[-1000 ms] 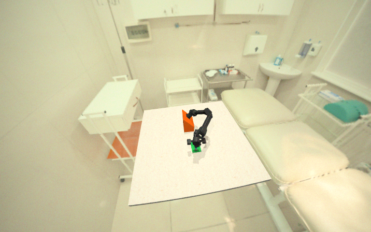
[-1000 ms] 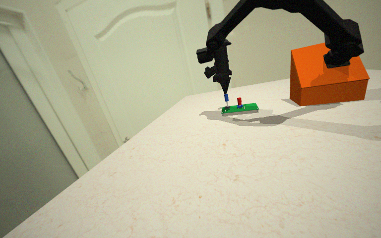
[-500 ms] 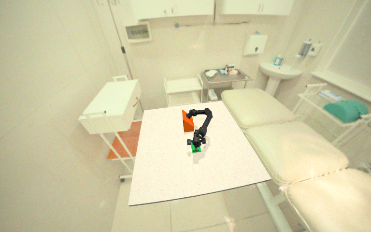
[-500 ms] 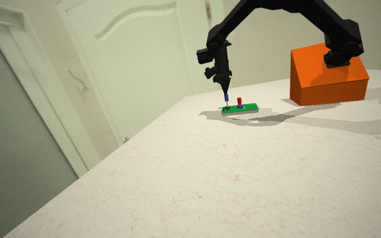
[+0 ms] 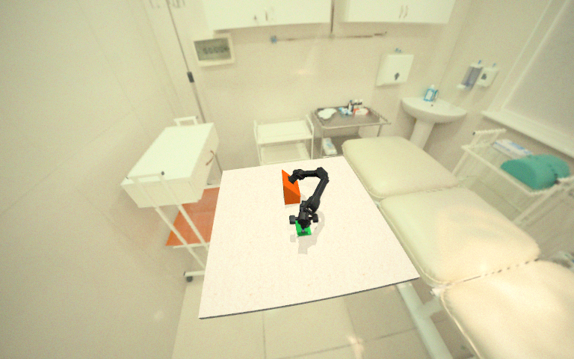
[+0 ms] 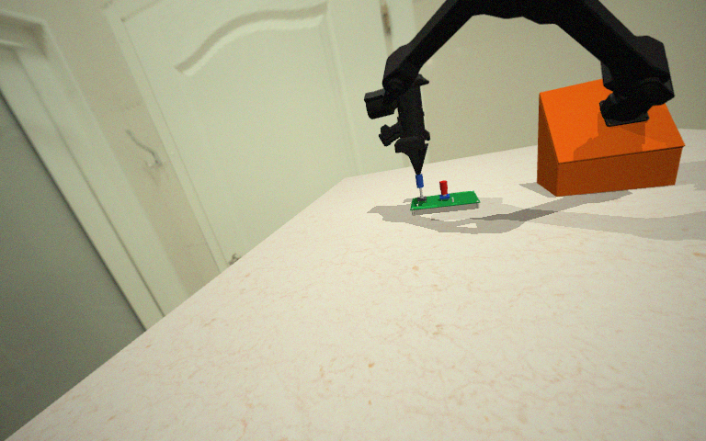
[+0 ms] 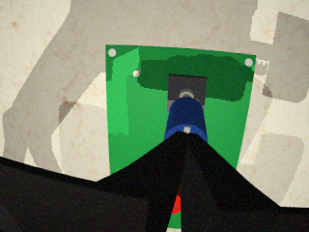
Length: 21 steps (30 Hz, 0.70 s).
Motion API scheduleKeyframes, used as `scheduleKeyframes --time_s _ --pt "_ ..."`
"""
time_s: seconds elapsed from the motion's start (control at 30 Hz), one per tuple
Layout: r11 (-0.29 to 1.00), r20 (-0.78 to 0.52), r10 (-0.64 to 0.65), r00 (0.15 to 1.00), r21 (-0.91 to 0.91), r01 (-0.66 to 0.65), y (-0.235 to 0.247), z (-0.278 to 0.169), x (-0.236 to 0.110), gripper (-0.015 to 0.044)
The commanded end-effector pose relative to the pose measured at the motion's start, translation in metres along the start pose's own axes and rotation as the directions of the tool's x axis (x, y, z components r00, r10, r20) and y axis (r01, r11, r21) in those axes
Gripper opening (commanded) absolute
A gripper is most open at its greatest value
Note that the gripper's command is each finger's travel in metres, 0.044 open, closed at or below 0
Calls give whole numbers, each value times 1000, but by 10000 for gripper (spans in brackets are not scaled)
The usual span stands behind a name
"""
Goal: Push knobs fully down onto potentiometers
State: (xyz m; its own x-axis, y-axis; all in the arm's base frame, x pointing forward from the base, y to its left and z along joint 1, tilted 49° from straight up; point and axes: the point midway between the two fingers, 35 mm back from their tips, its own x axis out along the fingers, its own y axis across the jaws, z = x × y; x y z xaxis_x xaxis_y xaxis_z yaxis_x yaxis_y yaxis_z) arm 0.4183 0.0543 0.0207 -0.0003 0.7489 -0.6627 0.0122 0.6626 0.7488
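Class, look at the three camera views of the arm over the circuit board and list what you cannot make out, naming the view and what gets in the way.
1. Red knob: in the wrist view the shut gripper covers all but a red sliver.
2. Contact between fingertips and blue knob: too small to settle in the exterior view.
3. Circuit board: in the top view, tiny and mostly under the arm; knobs unreadable.
4. Board's legs: not discernible in any view.

Top high and far, exterior low, wrist probably straight down
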Motion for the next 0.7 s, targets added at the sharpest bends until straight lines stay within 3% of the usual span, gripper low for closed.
scheduleKeyframes --time_s 0.0,0.67 --pt "1000 -2 3 1000 5 -3 0 -1 4 0" --pt "1000 -2 3 1000 5 -3 0 -1 15 0"
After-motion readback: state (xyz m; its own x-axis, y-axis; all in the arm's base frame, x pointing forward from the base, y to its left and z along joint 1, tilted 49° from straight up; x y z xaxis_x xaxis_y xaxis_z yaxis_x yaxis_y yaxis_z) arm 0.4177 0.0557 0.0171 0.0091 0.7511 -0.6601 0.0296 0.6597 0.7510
